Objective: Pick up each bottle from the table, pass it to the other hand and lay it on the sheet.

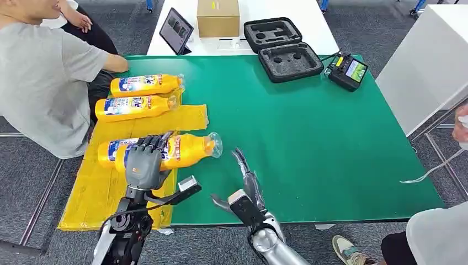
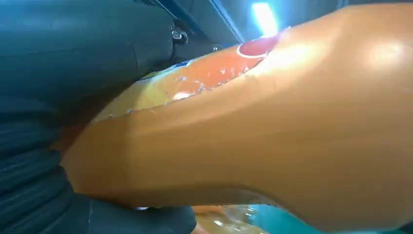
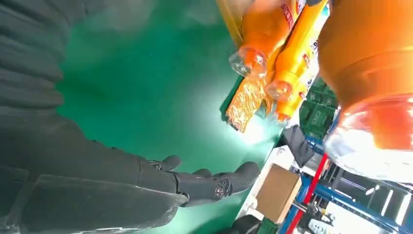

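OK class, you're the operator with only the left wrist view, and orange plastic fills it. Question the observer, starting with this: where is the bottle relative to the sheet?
Observer: In the head view the left hand grips the bottle across its label. The bottle lies sideways over the yellow sheet at its right edge, cap out over the green mat.
Operator: Is the right hand clear of it?
Observer: Yes, the right hand is apart from it, fingers spread over the mat, holding nothing.
Operator: Any other bottles nearby?
Observer: Two more bottles lie side by side beyond it, near the sheet's far end.
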Robot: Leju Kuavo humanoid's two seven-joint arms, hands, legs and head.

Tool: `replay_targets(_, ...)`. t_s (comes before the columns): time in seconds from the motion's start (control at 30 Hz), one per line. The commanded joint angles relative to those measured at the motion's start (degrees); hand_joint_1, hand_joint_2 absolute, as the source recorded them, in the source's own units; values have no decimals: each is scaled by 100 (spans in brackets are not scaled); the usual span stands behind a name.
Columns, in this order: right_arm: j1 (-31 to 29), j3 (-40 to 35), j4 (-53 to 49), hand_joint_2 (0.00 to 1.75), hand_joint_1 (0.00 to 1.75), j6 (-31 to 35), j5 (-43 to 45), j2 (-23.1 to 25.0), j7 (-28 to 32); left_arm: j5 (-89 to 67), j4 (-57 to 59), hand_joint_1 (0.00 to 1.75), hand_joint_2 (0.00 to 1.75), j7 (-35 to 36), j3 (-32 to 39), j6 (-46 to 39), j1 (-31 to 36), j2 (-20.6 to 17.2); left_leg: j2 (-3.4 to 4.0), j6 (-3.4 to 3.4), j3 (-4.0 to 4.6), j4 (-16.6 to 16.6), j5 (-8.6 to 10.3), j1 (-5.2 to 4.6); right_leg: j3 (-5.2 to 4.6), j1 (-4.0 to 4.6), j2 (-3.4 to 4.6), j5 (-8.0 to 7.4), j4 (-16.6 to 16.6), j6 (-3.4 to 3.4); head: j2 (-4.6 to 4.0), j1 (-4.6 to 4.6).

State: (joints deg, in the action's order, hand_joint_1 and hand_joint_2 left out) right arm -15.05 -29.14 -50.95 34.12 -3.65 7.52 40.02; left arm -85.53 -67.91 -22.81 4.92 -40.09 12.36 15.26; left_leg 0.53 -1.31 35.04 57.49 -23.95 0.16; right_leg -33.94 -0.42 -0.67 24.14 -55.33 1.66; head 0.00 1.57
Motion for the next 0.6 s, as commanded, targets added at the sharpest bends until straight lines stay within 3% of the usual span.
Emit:
replay_targets(0.03,-148,234,445,175,0,-127,49,78,-2,-447,1019,175,175,1538,-1311,9,453,-1095,-4,10,-34,-10,-6,2,31,1,6,7,6,-8,0,2)
replay_targets(0.1,-134,286,443,175,0,-153,74,67,-2,-447,1433,175,175,1859,-1734,9,643,-1270,-10,12,-34,-11,-5,2,31,1,0,9,5,-9,0,0)
replay_targets(0.4,-134,286,443,175,0,-153,74,67,-2,-447,1433,175,175,1859,-1734,9,643,-1270,-3,8,-25,-4,-6,4,22,0,7,8,1,-6,0,0)
replay_targets(0.53,-189,373,529,175,0,-243,86,134,-2,-447,2340,175,175,2483,-2499,9,1125,-1625,-17,12,-25,-7,-1,6,24,2,-8,8,1,-9,0,0)
replay_targets(0.6,-188,389,536,175,0,-254,95,150,-2,-447,2516,175,175,2494,-2552,9,1157,-1669,-9,13,-31,-7,-3,7,28,2,0,7,2,-10,0,0)
